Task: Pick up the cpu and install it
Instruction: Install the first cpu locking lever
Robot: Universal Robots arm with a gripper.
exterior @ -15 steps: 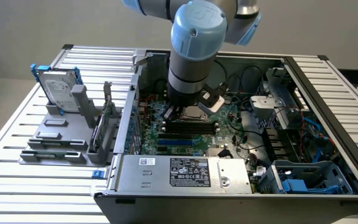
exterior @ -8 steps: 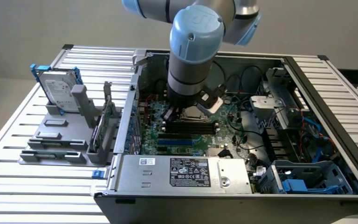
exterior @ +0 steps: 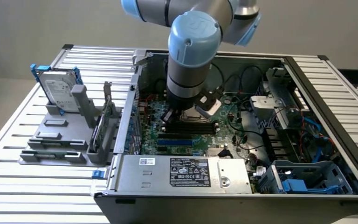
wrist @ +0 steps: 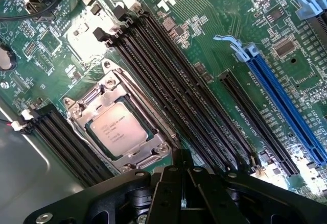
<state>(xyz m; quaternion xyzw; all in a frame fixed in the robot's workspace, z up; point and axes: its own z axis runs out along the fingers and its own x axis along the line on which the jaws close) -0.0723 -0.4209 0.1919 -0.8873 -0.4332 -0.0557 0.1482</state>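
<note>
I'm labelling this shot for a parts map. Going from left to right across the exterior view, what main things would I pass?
Hard drive in its grey holder → robot arm reaching into the open computer case → blue bracket in the case's near corner.

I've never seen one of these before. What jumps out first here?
A big blue and grey robot arm reaches straight down into an open computer case that lies on a slatted metal table. In the wrist view, the cpu, a small silver square, sits inside the metal-framed socket on the green motherboard, with long black memory slots beside it. On the exterior view's left, a silver hard drive stands upright in a grey holder.
</note>
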